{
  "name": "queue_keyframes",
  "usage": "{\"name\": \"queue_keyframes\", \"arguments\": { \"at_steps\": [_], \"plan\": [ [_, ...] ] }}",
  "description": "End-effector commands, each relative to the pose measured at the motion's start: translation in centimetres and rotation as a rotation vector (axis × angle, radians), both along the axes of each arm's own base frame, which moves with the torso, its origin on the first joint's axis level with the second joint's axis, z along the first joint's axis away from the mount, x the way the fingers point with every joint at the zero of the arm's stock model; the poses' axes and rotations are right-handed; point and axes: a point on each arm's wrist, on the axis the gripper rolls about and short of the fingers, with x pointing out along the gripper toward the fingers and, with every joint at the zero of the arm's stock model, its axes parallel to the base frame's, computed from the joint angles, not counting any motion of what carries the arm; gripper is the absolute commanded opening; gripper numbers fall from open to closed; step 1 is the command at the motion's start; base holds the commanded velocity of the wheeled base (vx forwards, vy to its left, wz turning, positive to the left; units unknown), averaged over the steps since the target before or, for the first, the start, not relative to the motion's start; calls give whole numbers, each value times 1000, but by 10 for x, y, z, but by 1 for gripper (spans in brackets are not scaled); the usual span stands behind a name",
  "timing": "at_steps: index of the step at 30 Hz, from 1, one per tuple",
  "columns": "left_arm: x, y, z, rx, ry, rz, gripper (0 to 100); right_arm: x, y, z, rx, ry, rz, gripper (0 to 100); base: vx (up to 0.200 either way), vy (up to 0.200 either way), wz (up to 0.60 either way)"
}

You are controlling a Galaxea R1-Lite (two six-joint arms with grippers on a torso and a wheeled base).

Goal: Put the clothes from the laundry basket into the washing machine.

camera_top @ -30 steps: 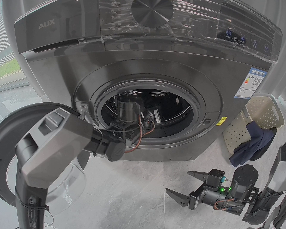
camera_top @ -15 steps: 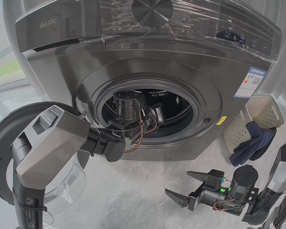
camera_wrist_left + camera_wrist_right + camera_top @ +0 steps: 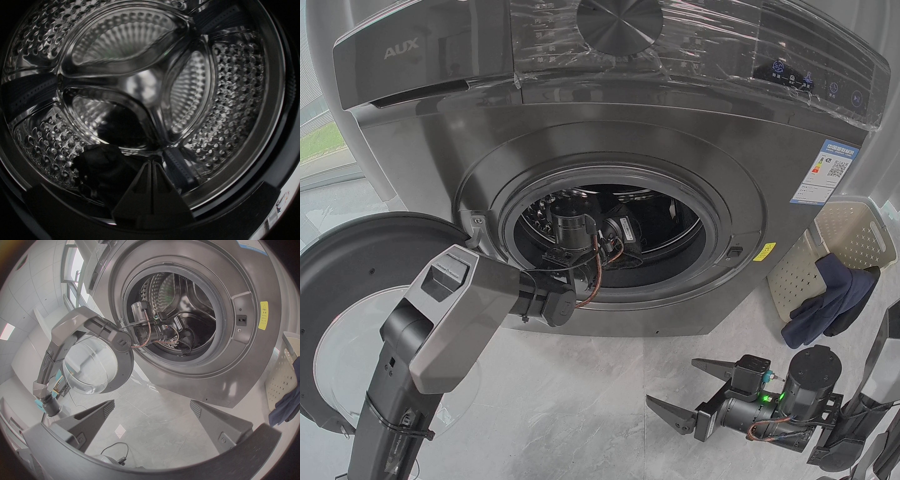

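A navy garment (image 3: pixel 831 300) hangs over the rim of the cream laundry basket (image 3: pixel 856 231) at the right edge of the head view, beside the washing machine (image 3: pixel 650 131). A second, dark garment (image 3: pixel 100 172) lies inside the steel drum (image 3: pixel 237 78), just beside the left gripper (image 3: pixel 152 164). That gripper's fingers are pressed together, with nothing visible between the tips.

The machine carries silver lettering (image 3: pixel 400 48) on its drawer at upper left and a blue-and-white energy label (image 3: pixel 825 173) at right. A small yellow sticker (image 3: pixel 764 252) sits by the door latch. Its round door (image 3: pixel 356 262) stands open at left.

The right gripper (image 3: pixel 673 381) hangs over the grey floor (image 3: pixel 581 387) at lower right, fingers spread and empty, well apart from the basket.
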Motion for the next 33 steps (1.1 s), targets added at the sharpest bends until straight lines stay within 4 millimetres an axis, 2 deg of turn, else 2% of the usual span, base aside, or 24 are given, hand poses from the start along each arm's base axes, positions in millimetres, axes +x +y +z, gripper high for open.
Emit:
{"name": "queue_keyframes", "arguments": {
  "at_steps": [1,2,3,11,16,18,20,23,24,31,33],
  "plan": [
    [14,-3,-31,24,38,22,0,0,0,0,-2,1,1,100,0,0,0],
    [13,-4,-32,30,50,19,0,0,0,0,-2,1,0,100,0,0,0],
    [13,-4,-31,28,49,19,100,0,-1,0,-2,1,-2,100,0,0,0],
    [-5,0,-20,55,135,-16,100,-1,1,-1,-3,2,4,100,0,0,0],
    [-10,-1,-35,107,224,-76,100,-1,1,-1,-3,2,6,100,0,0,0],
    [-9,-1,-37,109,229,-76,100,-1,1,-1,-4,3,6,100,0,0,0],
    [-3,-4,-50,126,247,-76,100,-1,1,-1,-4,3,6,100,0,0,0],
    [3,-7,-54,123,237,-73,100,-1,1,-1,-5,4,7,100,0,0,0],
    [5,-7,-52,116,227,-69,0,-1,1,-1,-5,4,6,100,0,0,0],
    [18,-7,-18,37,115,-14,0,0,2,-1,-2,1,6,100,0,0,0],
    [20,-6,-19,25,113,4,0,0,2,-1,-2,1,6,100,0,0,0]
  ]
}}
